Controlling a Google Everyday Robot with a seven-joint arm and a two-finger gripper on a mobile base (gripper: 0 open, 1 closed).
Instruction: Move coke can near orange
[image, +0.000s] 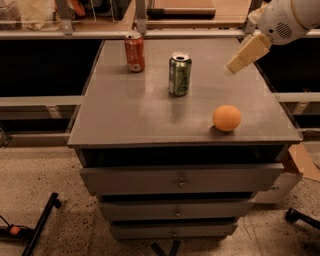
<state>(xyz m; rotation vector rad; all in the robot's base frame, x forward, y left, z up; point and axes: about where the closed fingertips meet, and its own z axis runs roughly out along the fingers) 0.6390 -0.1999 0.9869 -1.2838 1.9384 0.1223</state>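
A grey cabinet on speckled floor carries coke can, green can and orange, labels unreadable, while the gripper hovers right-rear, its openness impossible to tell.

Upright coke can far left; orange front right; claw hovering upper right.

A grey metal cabinet with a flat top and three drawers stands on a speckled, light-coloured floor, with pale horizontal rails over dark recesses on either side. A black stand leg lies on the floor at lower left, and a cardboard box sits against the cabinet's right side. The gripper hangs above the top's right rear area.
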